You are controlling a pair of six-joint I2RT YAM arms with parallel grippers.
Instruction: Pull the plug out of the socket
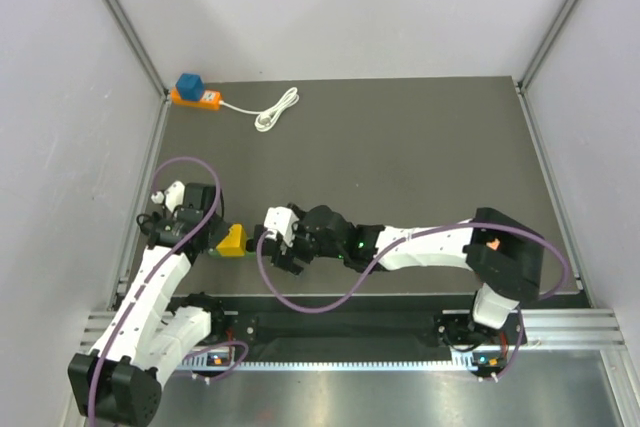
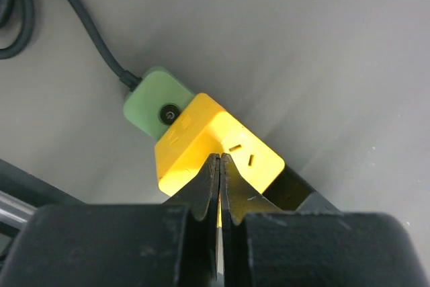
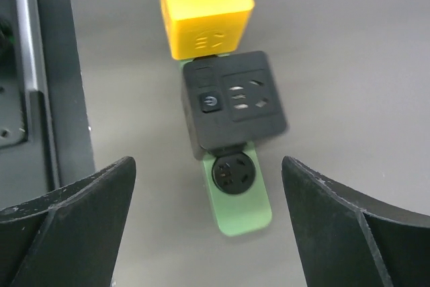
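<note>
From above I count 2 arms on 1 dark desk (image 1: 400, 147). My left end effector (image 1: 214, 235) sits at the near left, right against 1 yellow socket cube (image 1: 233, 240). My right end effector (image 1: 281, 251) hangs just right of that cube. In the far left corner lie 1 orange power strip (image 1: 197, 99) with 1 blue plug (image 1: 188, 83) on it and 1 white cable (image 1: 276, 108), well apart from both arms.

From my left wrist, my 2 fingers (image 2: 200, 189) are pressed almost together with only a sliver between them. They grip nothing, and their tips are at the cube's top edge. 1 green power strip runs under the cube, and 1 black cord (image 2: 80, 21) runs away from it.

From my right wrist, my 2 fingers (image 3: 74, 220) are spread wide and hold nothing. Ahead of them 3 parts lie in 1 row: the yellow cube farthest, 1 black adapter block (image 3: 232, 102) touching it, and 1 green piece (image 3: 238, 193) poking out at the block's near side. I cannot tell whether that piece is the same green power strip.
</note>
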